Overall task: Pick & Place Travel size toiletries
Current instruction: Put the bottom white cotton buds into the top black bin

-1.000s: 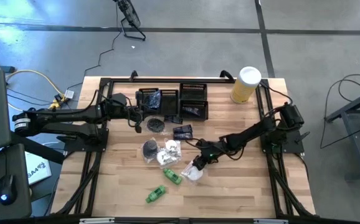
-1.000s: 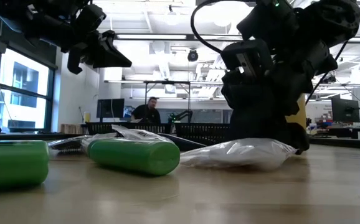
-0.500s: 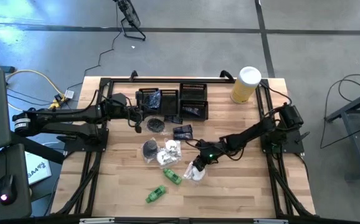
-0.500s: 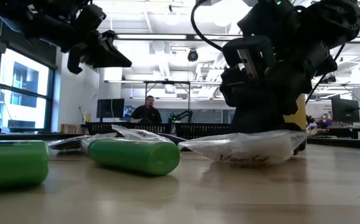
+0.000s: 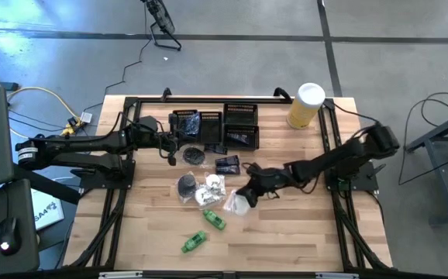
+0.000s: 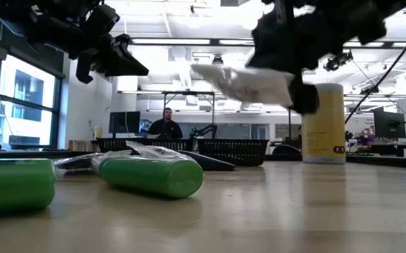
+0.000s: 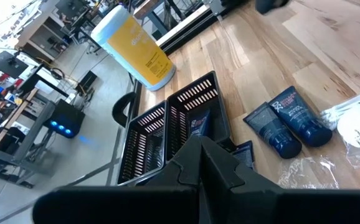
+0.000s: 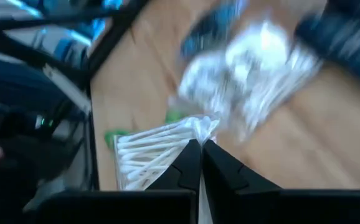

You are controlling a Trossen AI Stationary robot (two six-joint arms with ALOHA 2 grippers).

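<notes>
My right gripper [image 5: 249, 194] is shut on a clear sachet of cotton swabs [image 5: 236, 203], which is held up off the wood [image 6: 249, 83]. Left of it on the table lie white sachets [image 5: 210, 188], a round black piece [image 5: 187, 184], two green tubes [image 5: 215, 221] [image 5: 194, 242] and dark navy packets [image 5: 227, 164]. My left gripper [image 5: 179, 144] hovers shut and empty in front of the black mesh trays [image 5: 212, 128]. Its wrist view shows its shut fingers [image 7: 198, 155] above the trays [image 7: 174, 124]. My right gripper pinches the sachet by its gathered end [image 8: 201, 127] between its two fingers. The fingers come slanting down from the table's right side. The sachet sticks out past the fingertips toward the table's left, tilted and clear of the table [image 6: 224, 76].
A large yellow cylinder with a white lid [image 5: 305, 105] stands at the far right corner. Navy packets lie in the mesh trays and in front of them [image 7: 286, 121]. Bare wood stretches along the near edge and the right side. A person sits in the room behind [image 6: 166, 123].
My right gripper has risen from the table with the swab sachet and has rolled its wrist. The sachet, flat on the wood a second ago, first lifted at one end and now hangs clear, a little nearer the pile of white sachets.
</notes>
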